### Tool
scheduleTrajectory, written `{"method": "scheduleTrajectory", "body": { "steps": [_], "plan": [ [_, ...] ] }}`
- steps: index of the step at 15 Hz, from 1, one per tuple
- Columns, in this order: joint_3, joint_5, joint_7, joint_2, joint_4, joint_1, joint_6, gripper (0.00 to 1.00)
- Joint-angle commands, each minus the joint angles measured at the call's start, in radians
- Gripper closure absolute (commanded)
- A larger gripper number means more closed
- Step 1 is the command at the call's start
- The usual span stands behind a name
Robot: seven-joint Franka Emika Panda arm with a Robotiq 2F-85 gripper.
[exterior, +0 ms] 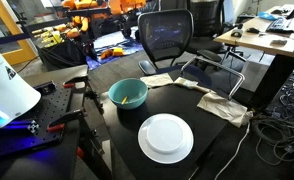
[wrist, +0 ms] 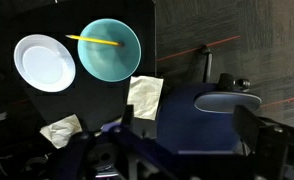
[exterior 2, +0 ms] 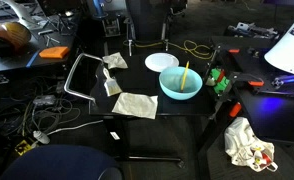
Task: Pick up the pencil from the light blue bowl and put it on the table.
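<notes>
— Pencil [wrist: 94,41], item one: location?

— Inside the light blue bowl [wrist: 109,50]. Thin, straight, yellow. In the wrist view it lies across the upper part of the bowl, one end reaching over the rim on the side of the white plate [wrist: 44,62]. In an exterior view the pencil [exterior 2: 184,75] stands steeply tilted, lower end down in the bowl, upper end above the rim.

— Bowl, item two?

— Upright on the black worktop [exterior: 117,128], just beside the plate; whether the two rims touch, I cannot tell. Nothing else shows inside it.

— End effector [wrist: 187,128]?

— Entered from the wrist view only, along the lower edge, dark and blurred. Its two fingers stand far apart with nothing between them: jaws wide, holding nothing. Bowl and pencil sit well apart from it, toward the upper part of that view.

— Other entries?

— Cloths, pale: one [wrist: 144,95] near the bowl, one crumpled [wrist: 60,130] near the plate. Bag [exterior 2: 250,145], white with red marks, lying well apart from the cloths, on the floor. Office chair [exterior: 167,38], black mesh back, drawn up to the worktop. Wooden desk [exterior: 257,40] beside the chair. Cables [exterior 2: 47,125] on the floor beside the worktop.
</notes>
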Motion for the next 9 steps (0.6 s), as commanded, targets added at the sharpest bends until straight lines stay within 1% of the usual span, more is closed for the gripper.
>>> {"method": "scheduleTrajectory", "body": {
  "steps": [1, 7, 9],
  "plan": [
    [-0.010, -0.008, 0.006, 0.002, 0.001, 0.010, -0.001, 0.00],
    [-0.013, -0.013, -0.001, 0.007, 0.002, 0.007, -0.005, 0.00],
    [-0.015, -0.052, -0.017, 0.017, 0.001, -0.010, -0.012, 0.00]
  ]
}}
